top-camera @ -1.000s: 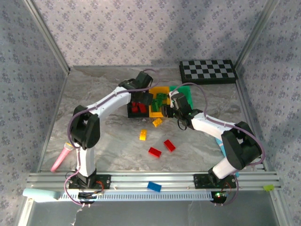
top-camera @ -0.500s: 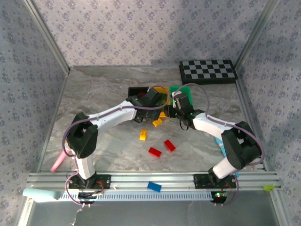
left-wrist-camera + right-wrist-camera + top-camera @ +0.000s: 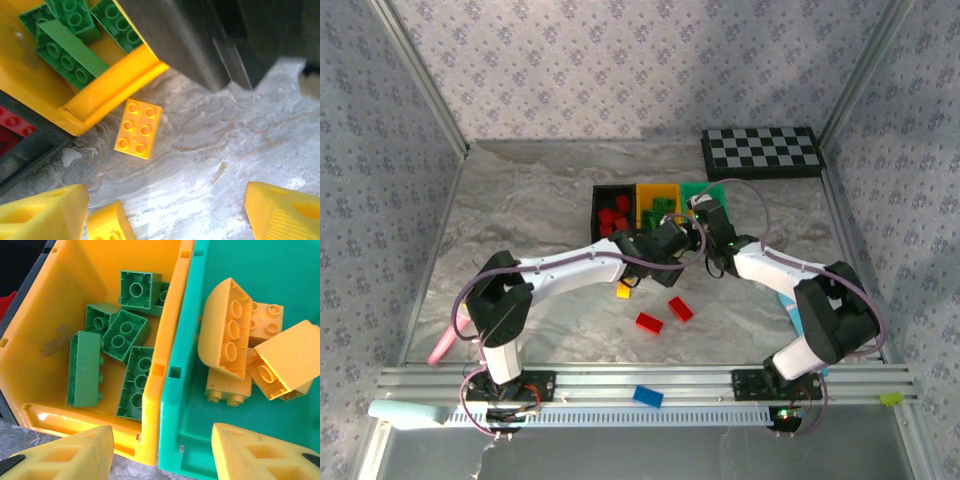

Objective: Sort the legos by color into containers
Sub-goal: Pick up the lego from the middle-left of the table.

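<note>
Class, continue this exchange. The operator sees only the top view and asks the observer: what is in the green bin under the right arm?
Observer: The green bin holds several yellow bricks.
Operator: And the right pincer?
Observer: It is open and empty, where the yellow bin meets the green one.
Operator: What is under the left pincer?
Observer: A yellow brick lies studs up on the table beside the yellow bin's corner, ahead of the open pincer.

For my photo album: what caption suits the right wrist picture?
Right pincer hovers open over green legos in the yellow bin and yellow legos in the green bin.
</note>
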Controlling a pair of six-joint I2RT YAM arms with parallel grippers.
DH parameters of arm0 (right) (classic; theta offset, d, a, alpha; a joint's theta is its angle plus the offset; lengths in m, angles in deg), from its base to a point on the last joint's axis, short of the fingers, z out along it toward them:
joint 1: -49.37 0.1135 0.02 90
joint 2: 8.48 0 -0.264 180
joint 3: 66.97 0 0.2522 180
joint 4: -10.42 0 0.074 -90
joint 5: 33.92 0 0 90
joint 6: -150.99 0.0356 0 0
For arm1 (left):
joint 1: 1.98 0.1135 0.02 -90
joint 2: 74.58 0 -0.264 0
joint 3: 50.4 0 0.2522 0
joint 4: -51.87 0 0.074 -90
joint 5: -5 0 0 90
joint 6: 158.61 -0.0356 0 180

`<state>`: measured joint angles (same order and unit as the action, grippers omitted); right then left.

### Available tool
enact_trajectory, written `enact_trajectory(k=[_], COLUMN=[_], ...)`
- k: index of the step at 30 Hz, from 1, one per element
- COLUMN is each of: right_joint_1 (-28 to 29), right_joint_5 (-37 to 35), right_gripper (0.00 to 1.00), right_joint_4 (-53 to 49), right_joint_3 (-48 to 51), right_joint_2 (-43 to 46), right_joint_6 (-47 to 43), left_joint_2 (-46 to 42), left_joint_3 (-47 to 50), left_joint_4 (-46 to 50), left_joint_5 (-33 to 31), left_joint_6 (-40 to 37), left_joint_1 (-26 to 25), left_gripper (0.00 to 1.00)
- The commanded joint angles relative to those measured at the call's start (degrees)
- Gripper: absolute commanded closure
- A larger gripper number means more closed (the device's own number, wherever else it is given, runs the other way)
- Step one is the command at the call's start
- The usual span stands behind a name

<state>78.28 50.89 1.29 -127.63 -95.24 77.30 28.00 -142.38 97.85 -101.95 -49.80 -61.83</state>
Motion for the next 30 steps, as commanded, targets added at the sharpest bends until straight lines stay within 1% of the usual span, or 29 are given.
enact_trajectory(k=[1, 6, 9, 14, 20, 30], right_joint_1=[-0.9, -1.7, -2.5, -4.4, -4.8, -4.8], right_joint_5=[-1.2, -1.2, -2.3, -0.3, -0.4, -0.5], right_gripper=[0.44, 0.44, 0.44, 0.44, 0.44, 0.43], right_joint_4=[1.2, 1.1, 1.0, 1.6, 1.5, 2.1], right_joint_3=[0.8, 0.9, 1.4, 2.4, 2.4, 2.7], right_joint_2=[1.4, 1.6, 2.2, 2.9, 2.8, 2.5], right_joint_6=[1.4, 1.5, 1.2, 2.8, 3.1, 3.5], left_joint_2=[0.1, 1.3, 2.4, 2.7, 3.0, 3.5], left_joint_3=[1.5, 3.4, 2.8, 3.5, 4.2, 4.2], left_joint_4=[-1.1, -2.5, -2.1, -3.6, -4.8, -2.9], left_joint_5=[1.8, 2.5, 3.3, 4.4, 6.9, 9.6], left_joint_6=[1.4, 2.1, 2.2, 2.2, 2.1, 0.0], left_joint_1=[-1.1, -2.0, -2.2, -2.5, -3.6, -5.0], left_gripper=[0.19, 0.19, 0.19, 0.19, 0.19, 0.19])
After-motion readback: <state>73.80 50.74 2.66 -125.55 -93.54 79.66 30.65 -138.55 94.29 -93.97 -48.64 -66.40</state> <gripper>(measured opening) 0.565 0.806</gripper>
